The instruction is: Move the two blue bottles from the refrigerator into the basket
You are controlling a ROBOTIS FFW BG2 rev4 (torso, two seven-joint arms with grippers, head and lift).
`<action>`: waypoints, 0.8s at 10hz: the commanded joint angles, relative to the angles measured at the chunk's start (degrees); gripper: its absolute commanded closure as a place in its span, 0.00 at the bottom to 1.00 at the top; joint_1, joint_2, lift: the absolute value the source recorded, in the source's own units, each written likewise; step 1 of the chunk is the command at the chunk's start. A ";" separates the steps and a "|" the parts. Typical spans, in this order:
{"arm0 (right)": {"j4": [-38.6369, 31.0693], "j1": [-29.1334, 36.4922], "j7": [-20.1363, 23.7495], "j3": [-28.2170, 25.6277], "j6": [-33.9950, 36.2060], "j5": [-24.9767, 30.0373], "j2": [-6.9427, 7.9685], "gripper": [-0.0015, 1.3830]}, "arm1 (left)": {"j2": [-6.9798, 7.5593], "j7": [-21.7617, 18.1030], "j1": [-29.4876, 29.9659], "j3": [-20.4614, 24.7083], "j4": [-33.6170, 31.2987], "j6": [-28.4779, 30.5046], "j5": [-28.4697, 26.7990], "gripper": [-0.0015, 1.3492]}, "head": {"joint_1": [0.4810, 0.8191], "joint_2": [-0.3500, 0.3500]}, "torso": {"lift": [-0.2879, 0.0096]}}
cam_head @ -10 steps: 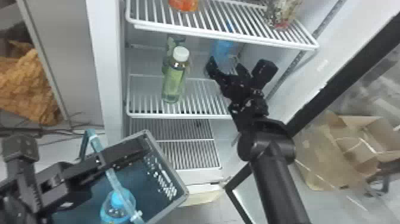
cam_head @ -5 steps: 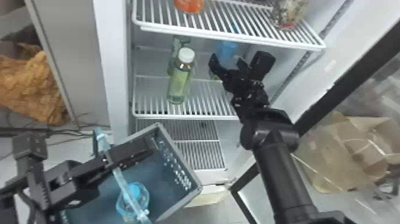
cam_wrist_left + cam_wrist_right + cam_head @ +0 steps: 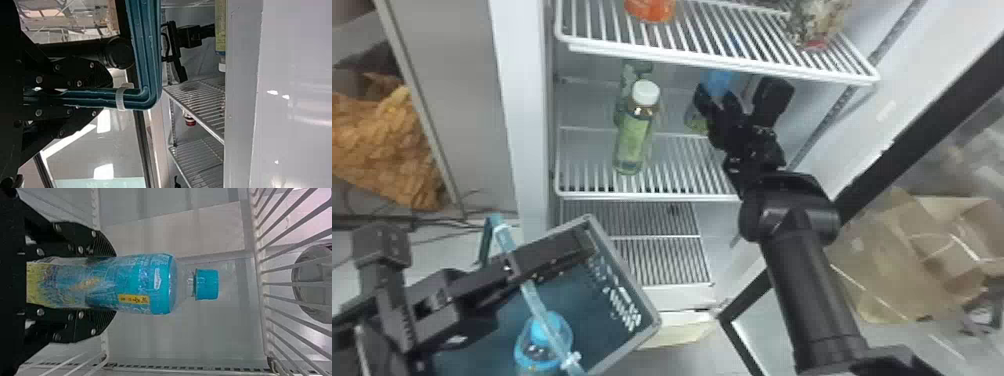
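The right gripper [image 3: 717, 98] has its jaws closed around one blue bottle [image 3: 145, 284], upright inside the refrigerator [image 3: 519, 100]; the left gripper [image 3: 572, 252] has its jaws narrow on the basket handle [image 3: 143, 47]; another blue bottle [image 3: 528, 354] is in the basket [image 3: 627, 272].

Bright blue bottle [image 3: 147, 284], yellow-patched (its cap [image 3: 206, 284] blue too); dark teal basket [image 3: 592, 322], grey-rimmed

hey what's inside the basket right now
One blue-capped bottle is in the basket. The handle crosses in front of it, and the head view's bottom edge cuts off its base. The left claw hides part of the interior.
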 commanded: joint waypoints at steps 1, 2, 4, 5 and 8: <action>-1.25 0.97 -0.04 0.11 0.13 -0.82 -0.08 0.92 | 0.00 0.00 -0.01 -0.07 0.00 -0.01 0.00 0.88 | 0.63 0.09 | 0.24; -3.92 2.80 -0.04 0.11 0.13 -1.28 -0.25 0.92 | 0.00 0.00 -0.01 -0.18 0.00 -0.29 0.00 0.88 | 0.63 0.09 | 0.24; -8.84 6.03 -0.04 0.22 1.26 -1.74 -0.52 0.92 | 0.00 0.00 -0.01 -0.18 0.00 -0.43 0.00 0.88 | 0.63 0.09 | 0.24; -11.37 7.72 -0.04 0.22 1.54 -2.77 -0.52 0.92 | -0.09 0.00 -0.01 -0.30 0.00 -0.43 0.00 0.88 | 0.63 0.09 | 0.24; -22.90 15.74 -0.04 0.80 4.91 -6.42 -1.22 0.92 | -0.09 0.00 -0.01 -0.30 0.00 -0.43 0.12 0.88 | 0.63 0.10 | 0.24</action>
